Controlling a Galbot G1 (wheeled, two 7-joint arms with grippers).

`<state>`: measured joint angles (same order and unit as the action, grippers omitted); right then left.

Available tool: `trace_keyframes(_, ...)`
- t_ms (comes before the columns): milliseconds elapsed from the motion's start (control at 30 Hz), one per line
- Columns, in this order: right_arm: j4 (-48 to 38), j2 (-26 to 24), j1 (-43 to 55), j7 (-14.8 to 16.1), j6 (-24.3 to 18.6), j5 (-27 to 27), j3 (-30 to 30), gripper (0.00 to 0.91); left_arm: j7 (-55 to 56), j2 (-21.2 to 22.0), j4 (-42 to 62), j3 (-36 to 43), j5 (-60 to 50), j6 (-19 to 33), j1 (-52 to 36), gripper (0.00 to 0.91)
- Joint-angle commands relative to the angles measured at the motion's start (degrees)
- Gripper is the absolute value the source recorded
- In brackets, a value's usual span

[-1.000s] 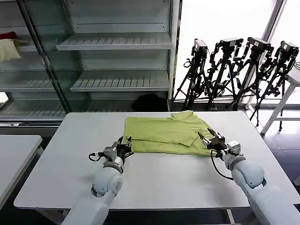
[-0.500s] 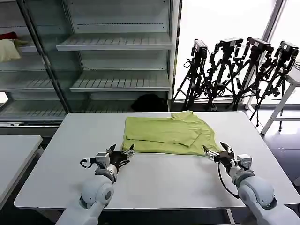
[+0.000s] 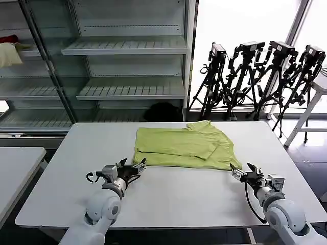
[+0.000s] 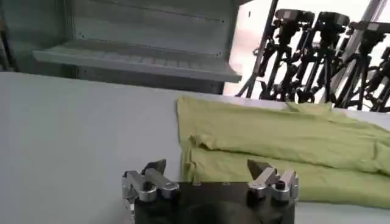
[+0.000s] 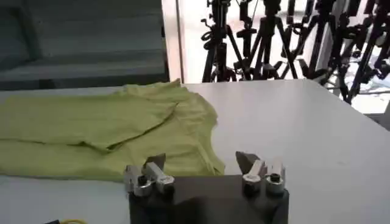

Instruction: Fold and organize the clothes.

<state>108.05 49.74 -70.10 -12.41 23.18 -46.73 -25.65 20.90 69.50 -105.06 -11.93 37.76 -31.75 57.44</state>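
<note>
A white desk (image 3: 173,196) with rounded corners carries the things. On it, toward the far side and a little to the right, lies one folded lime yellow-green T-shirt (image 3: 181,145), flat, in layers. The near part is bare.

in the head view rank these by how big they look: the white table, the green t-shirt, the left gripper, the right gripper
1. white table
2. green T-shirt
3. left gripper and right gripper: they look about alike, both open, so I would not rank one above the other.
</note>
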Motion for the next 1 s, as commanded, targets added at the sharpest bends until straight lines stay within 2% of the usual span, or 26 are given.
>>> trace_keyframes(33,-0.11,0.39,-0.52,-0.76,-0.26,-0.74,-0.60,0.756,-0.48,-0.03,2.47,-0.26,0.49,0.18,-0.14,0.907)
trace_keyframes(133,-0.30,0.80,-0.28,-0.54,-0.36,0.19,-0.08,0.715,-0.63,0.10,3.13,-0.29,0.39,0.31,-0.29,0.907)
trace_keyframes(233,-0.23,0.87,-0.10,-0.29,-0.41,0.43,0.07,0.665,-0.71,0.35,3.46,-0.27,0.27,0.51,-0.28,0.806)
trace_keyframes(333,-0.50,0.84,0.13,-0.19,-0.41,0.60,0.12,0.615,-0.70,0.63,3.93,-0.26,0.14,0.87,-0.52,0.756)
trace_keyframes(433,-1.03,0.85,0.19,-0.11,-0.55,0.55,0.16,0.544,-0.78,0.76,4.09,0.01,-0.08,1.06,-0.68,0.595)
trace_keyframes(500,-1.38,0.99,0.14,-0.06,-0.66,0.57,0.30,0.534,-0.88,0.91,4.11,0.20,-0.31,1.26,-0.75,0.534)
trace_keyframes(567,-1.67,1.21,0.13,-0.02,-0.78,0.71,0.49,0.403,-0.96,1.04,4.16,0.37,-0.43,1.32,-0.78,0.433)
trace_keyframes(600,-1.83,1.31,0.15,0.08,-0.80,0.79,0.60,0.403,-1.00,1.12,4.20,0.48,-0.54,1.36,-0.78,0.423)
trace_keyframes(733,-2.86,1.83,0.61,0.52,-0.85,1.43,1.14,0.373,-1.27,1.26,4.56,0.74,-0.96,1.49,-0.75,0.282)
trace_keyframes(767,-2.97,1.85,0.69,0.56,-0.85,1.42,1.19,0.252,-1.29,1.25,4.60,0.76,-0.98,1.52,-0.73,0.202)
trace_keyframes(800,-3.12,1.86,0.80,0.60,-0.89,1.43,1.25,0.191,-1.33,1.24,4.65,0.78,-1.01,1.53,-0.71,0.040)
trace_keyframes(933,-3.82,1.96,1.18,0.92,-1.38,1.96,1.61,0.081,-1.69,1.06,4.62,0.76,-1.00,1.74,-0.63,0.010)
trace_keyframes(967,-4.04,2.07,1.31,1.03,-1.59,2.30,1.67,0.020,-1.82,1.01,4.53,0.73,-0.96,1.77,-0.56,0.010)
trace_keyframes(1000,-4.15,2.12,1.40,1.10,-1.64,2.38,1.69,0.020,-2.00,0.97,4.45,0.71,-0.93,1.77,-0.53,0.010)
